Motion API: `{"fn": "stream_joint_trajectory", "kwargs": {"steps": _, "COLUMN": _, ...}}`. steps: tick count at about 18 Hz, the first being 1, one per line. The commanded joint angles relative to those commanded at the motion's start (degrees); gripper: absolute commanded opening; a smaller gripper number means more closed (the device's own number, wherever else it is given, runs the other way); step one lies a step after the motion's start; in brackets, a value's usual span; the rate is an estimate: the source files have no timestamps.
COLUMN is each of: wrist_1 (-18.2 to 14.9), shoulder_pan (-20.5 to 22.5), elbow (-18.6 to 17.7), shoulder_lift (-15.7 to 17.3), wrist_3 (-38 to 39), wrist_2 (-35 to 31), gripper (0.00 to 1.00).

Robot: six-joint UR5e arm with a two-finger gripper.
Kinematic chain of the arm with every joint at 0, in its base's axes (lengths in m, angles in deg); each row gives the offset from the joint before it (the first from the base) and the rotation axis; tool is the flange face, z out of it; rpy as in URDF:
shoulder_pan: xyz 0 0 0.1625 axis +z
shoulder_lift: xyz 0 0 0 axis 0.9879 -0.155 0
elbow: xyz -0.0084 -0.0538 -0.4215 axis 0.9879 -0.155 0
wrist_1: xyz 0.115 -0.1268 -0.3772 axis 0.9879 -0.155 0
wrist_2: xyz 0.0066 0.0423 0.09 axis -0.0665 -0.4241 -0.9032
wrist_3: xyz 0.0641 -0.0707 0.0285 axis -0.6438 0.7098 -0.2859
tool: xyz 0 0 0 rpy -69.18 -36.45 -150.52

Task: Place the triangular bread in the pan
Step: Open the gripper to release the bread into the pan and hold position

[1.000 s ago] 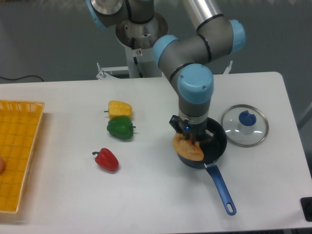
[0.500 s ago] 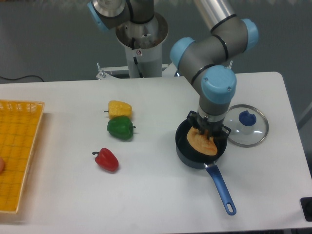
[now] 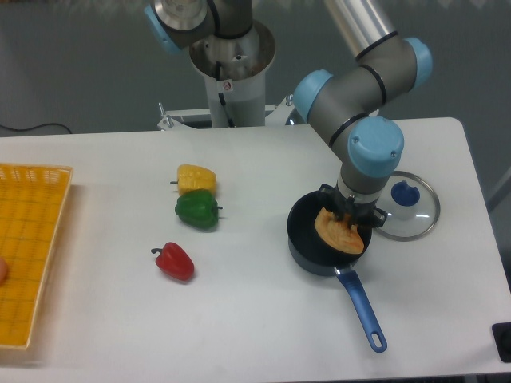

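The triangular bread (image 3: 338, 232) is a golden-orange toy pastry held in my gripper (image 3: 349, 218), which is shut on its upper edge. It hangs over the right part of the pan (image 3: 307, 235), a small round black saucepan whose long blue handle (image 3: 362, 308) points toward the front right. The bread's lower part sits within the pan's rim; I cannot tell whether it touches the bottom. The gripper's fingers are mostly hidden by the wrist above them.
A round glass lid with a blue knob (image 3: 406, 203) lies just right of the pan. A yellow pepper (image 3: 196, 178), a green pepper (image 3: 196, 210) and a red pepper (image 3: 175, 262) lie to the left. A yellow basket (image 3: 28, 247) stands at the left edge.
My gripper has carried the bread to the right, from over the pan's front-left rim to over its right part, nearer the lid. The pan and peppers have not moved.
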Motion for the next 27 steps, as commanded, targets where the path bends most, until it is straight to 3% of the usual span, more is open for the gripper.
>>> {"fn": "stream_joint_trajectory", "kwargs": {"steps": 25, "wrist_1": -0.18, "shoulder_pan": -1.58, "elbow": 0.18, "shoulder_lift": -1.06, "wrist_3": 2.03, "wrist_2": 0.18, "gripper": 0.35}}
{"fn": "stream_joint_trajectory", "kwargs": {"steps": 26, "wrist_1": -0.18, "shoulder_pan": -1.58, "elbow": 0.09, "shoulder_lift": -1.06, "wrist_3": 2.03, "wrist_2": 0.09, "gripper": 0.38}}
{"fn": "stream_joint_trajectory", "kwargs": {"steps": 27, "wrist_1": -0.18, "shoulder_pan": -1.58, "elbow": 0.09, "shoulder_lift": -1.06, "wrist_3": 1.94, "wrist_2": 0.18, "gripper": 0.49}}
